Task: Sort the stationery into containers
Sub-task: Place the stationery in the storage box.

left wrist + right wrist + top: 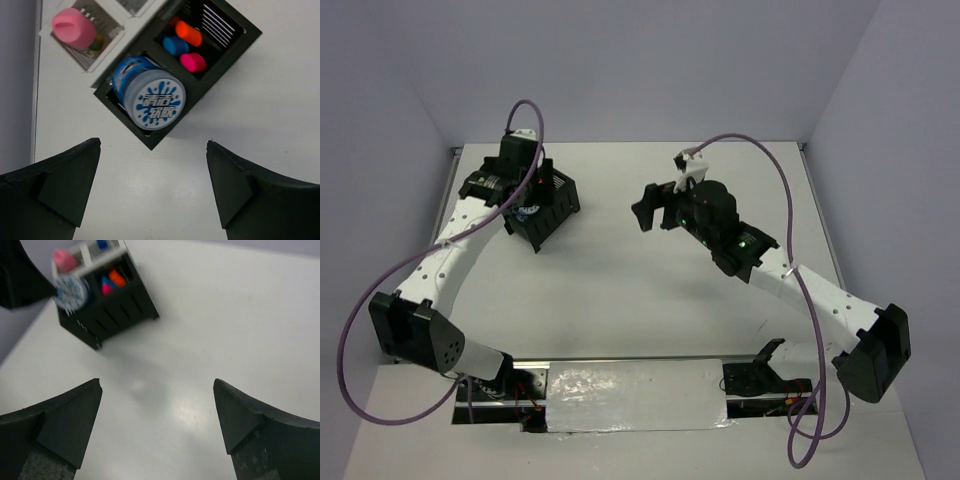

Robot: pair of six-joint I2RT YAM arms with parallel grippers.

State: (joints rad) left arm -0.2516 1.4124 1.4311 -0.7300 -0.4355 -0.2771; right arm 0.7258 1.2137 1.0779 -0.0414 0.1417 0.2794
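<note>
**Entry: sorting station, sort near its close as I judge it**

**Effectors**
- The left gripper [153, 145] hovers just above the organiser [227, 52], with its jaws spread wide and nothing between them.
- The right gripper [157, 382] hangs over the bare table [225, 315], well apart from the organiser. It is also spread wide and empty.

**Step in hand (my judgement):** getting the left gripper clear of the tin [155, 100].
- I lift straight up first, with the jaws kept wide, and only then swing away.
- The tin stands proud of its compartment's rim, so a sideways brush could tip it or drag the organiser.
- The right arm can wait where it is, out of the path.

**Count**
- Organiser: 1, black, on the far left part of the table.
- Cups [106, 55]: 2, light grey, set against the organiser's far side.
- Tin: 1 seen for certain, in the organiser's near compartment. Its side runs deep, and I cannot tell whether a 2nd sits beneath it.
- Markers [188, 32]: 3, with orange, blue and pink caps, all in the 1 compartment next to the tin's.
- Stick [74, 27]: 1, pink, standing in a cup.
- Blue item [102, 244]: 1, in the other cup. It is blurred and shows in the right wrist view only.
- Loose stationery on the table: 0 that I can see.
</note>
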